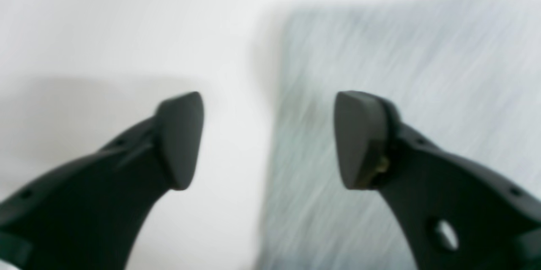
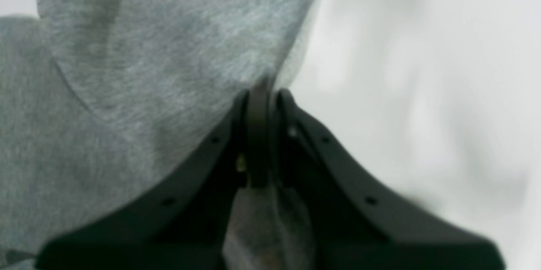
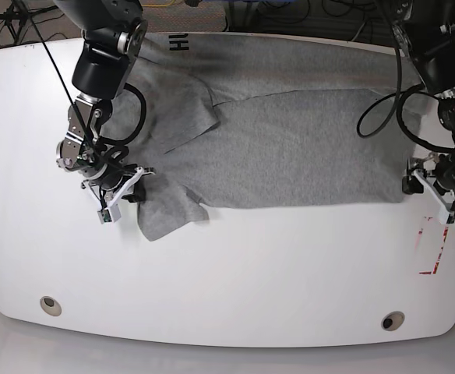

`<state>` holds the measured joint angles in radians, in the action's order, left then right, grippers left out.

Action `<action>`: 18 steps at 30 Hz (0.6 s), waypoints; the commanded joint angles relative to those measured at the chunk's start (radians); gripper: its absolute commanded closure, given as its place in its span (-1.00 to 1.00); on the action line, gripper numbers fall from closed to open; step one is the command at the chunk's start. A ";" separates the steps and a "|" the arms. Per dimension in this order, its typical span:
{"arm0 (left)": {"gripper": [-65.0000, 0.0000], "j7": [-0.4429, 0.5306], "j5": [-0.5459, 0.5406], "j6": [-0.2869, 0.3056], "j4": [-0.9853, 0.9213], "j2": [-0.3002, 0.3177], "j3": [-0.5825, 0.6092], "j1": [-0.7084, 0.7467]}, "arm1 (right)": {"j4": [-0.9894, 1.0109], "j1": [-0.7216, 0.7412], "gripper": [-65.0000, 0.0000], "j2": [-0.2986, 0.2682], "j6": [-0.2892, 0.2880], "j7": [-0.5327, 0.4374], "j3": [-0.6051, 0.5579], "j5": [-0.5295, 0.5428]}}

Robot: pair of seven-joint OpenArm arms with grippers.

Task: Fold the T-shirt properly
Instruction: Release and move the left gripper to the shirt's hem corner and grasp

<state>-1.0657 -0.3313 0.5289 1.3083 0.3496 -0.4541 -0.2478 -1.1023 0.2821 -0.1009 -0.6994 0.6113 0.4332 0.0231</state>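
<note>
The T-shirt lies spread across the upper half of the white bench in the base view, grey and partly folded, with a doubled layer running along its upper edge. Black lettering shows at the upper left of the cloth, near the bench's far rim. A sleeve flap hangs down toward the lower left of the garment.

In the right wrist view the right gripper has its jaws pressed together on an edge of the grey cloth: fabric fans out above and to the left of the tips, and a pinch of it also shows below, between the two black arms of the jaws. In the base view this gripper sits at the left of the frame, right at the sleeve flap's left border.

In the left wrist view the left gripper has its jaws wide apart with nothing between them. The shirt's edge runs down the middle of that frame, so one pad is over bare bench at the left and the other over grey cloth at the right; the cloth is blurred. In the base view this gripper is at the right of the frame, just beside the shirt's right edge.
</note>
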 commanded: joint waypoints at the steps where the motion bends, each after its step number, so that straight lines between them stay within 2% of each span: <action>1: -0.51 0.074 -0.005 -0.028 -0.049 0.019 -0.002 -0.018 | -0.009 0.016 0.88 -0.009 0.001 0.012 -0.007 -0.012; 5: -0.51 0.137 -0.005 -0.036 -0.132 0.019 0.027 -0.043 | -0.008 0.016 0.88 -0.009 0.001 0.012 -0.009 -0.012; 9: -0.51 0.157 -0.007 -0.037 -0.233 0.019 0.077 -0.084 | -0.008 0.016 0.88 -0.009 0.001 0.011 -0.009 -0.012; 18: -0.50 0.256 -0.007 -0.037 -0.359 0.019 0.087 -0.111 | -0.008 0.015 0.88 -0.007 0.001 0.011 -0.009 -0.012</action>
<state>-0.8234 -0.3370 0.4904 0.9531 0.3450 -0.3645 -0.3435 -1.1023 0.2821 -0.1001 -0.6994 0.6094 0.4252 0.0231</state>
